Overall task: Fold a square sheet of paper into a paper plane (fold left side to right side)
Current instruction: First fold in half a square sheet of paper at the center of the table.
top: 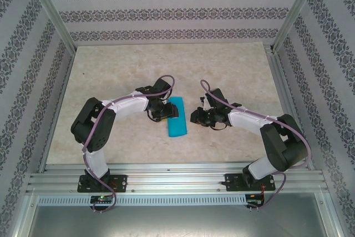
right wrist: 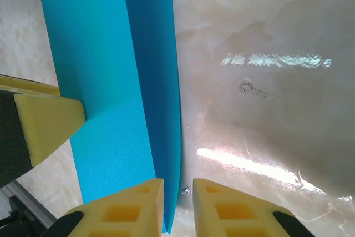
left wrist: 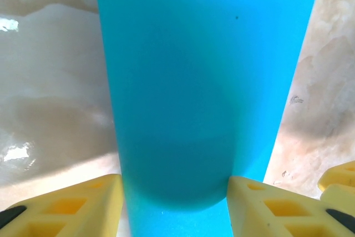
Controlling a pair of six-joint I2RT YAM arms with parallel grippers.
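Note:
The square sheet of paper [top: 177, 121], bright cyan-blue, lies doubled over into a narrow strip at the table's middle. My left gripper [top: 166, 112] sits over its upper left part. In the left wrist view the sheet [left wrist: 205, 81] has straight edges and a rounded shadow on it, and my left gripper [left wrist: 175, 203] has one yellow finger at its left edge and the other over the paper. My right gripper [top: 195, 117] is at the strip's right edge. In the right wrist view the sheet's [right wrist: 100, 54] raised right edge stands in the narrow gap of my right gripper [right wrist: 177, 203], close to the left finger and unpinched.
The pale marble-patterned tabletop [top: 111, 81] stretches around the strip. Patterned walls and a metal frame [top: 52, 12] enclose it on three sides. One yellow finger [right wrist: 47, 120] of the left gripper rests on the paper in the right wrist view.

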